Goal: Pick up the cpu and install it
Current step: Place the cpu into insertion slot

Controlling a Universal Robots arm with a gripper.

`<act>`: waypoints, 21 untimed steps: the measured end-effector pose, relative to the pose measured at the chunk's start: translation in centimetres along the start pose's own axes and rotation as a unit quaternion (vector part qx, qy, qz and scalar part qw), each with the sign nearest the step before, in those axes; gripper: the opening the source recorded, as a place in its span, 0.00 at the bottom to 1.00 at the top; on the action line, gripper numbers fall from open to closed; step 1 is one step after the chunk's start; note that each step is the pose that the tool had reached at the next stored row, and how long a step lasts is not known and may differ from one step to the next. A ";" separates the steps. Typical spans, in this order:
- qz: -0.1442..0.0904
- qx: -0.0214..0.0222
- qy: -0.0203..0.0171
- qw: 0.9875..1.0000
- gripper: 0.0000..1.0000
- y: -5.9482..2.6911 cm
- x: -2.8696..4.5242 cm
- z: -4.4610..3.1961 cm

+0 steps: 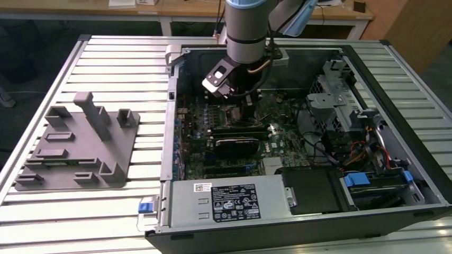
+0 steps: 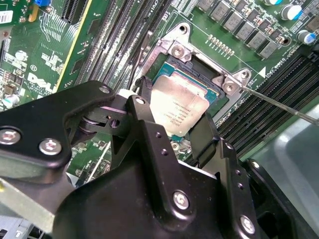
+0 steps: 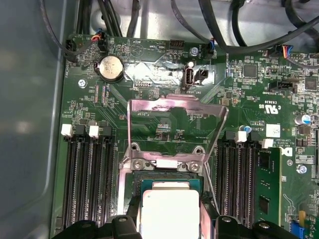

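Risks, biggest item down:

- The open black desktop PC case (image 1: 395,106) lies on the slatted aluminium table (image 1: 113,69), and the grey cylindrical robot arm (image 1: 244,32) reaches deep inside it. There's little clearance, so a wide retreat could clip the case wall or cables.
- The grey plastic fixture tray (image 1: 78,153) sits well apart on the exterior view's left. No risk there.
- On the green motherboard (image 3: 164,107), long black memory slots (image 3: 89,179) flank the socket on both sides. Sideways drift would put a finger onto them.
- The shiny hinged metal load plate (image 3: 174,124) stands open, right behind the socket. A bump could drop it onto the chip or the fingers.
- The thin steel retention lever (image 2: 279,104) juts out beside the socket and is a snag hazard.
- The square black-framed socket (image 2: 195,63) is the main worry. A tilted or offset chip would mean bent contacts. I can't tell whether the chip is seated or just above the frame.
- The black two-finger gripper (image 2: 173,110) is clamped on the cpu, with fingers on opposite edges. Opening it while the chip is off-square would leave the chip crooked.

The cpu (image 3: 169,211) is a small flat square chip with a dull-silver metal top, faint print, rounded corners and a thin darker rim. It sits over the socket opening, between the fingers, and looks roughly level and aligned with the frame.
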State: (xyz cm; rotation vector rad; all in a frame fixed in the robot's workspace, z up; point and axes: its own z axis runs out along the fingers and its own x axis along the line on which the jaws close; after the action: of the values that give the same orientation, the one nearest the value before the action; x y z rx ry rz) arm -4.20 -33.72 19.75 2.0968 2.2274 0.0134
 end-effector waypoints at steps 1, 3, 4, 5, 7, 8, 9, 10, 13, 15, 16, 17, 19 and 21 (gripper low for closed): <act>0.000 0.000 0.000 1.000 0.55 0.00 0.00 0.03; 0.000 0.000 0.000 1.000 0.55 -0.01 0.01 0.10; 0.000 0.000 0.000 1.000 0.55 -0.01 0.01 0.13; 0.000 0.000 0.001 1.000 0.55 -0.01 0.01 0.16; 0.000 0.000 0.001 1.000 0.55 -0.01 0.01 0.20; 0.000 0.000 0.001 1.000 0.55 -0.01 0.01 0.21; 0.000 0.000 0.001 1.000 0.55 -0.01 0.01 0.21; 0.000 0.000 0.001 1.000 0.55 -0.01 0.01 0.23; 0.000 0.000 0.001 1.000 0.55 -0.01 0.03 0.32; 0.000 0.000 0.001 1.000 0.55 -0.03 0.02 0.40; 0.000 0.000 0.001 1.000 0.55 -0.03 0.02 0.43; 0.000 0.000 0.002 1.000 0.55 -0.03 0.02 0.45; 0.000 0.000 0.003 1.000 0.55 -0.04 0.03 0.49; 0.000 0.000 0.005 1.000 0.55 -0.04 0.03 0.50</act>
State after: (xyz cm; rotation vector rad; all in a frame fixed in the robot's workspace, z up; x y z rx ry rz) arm -4.20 -33.72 19.25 2.1021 2.2325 0.0254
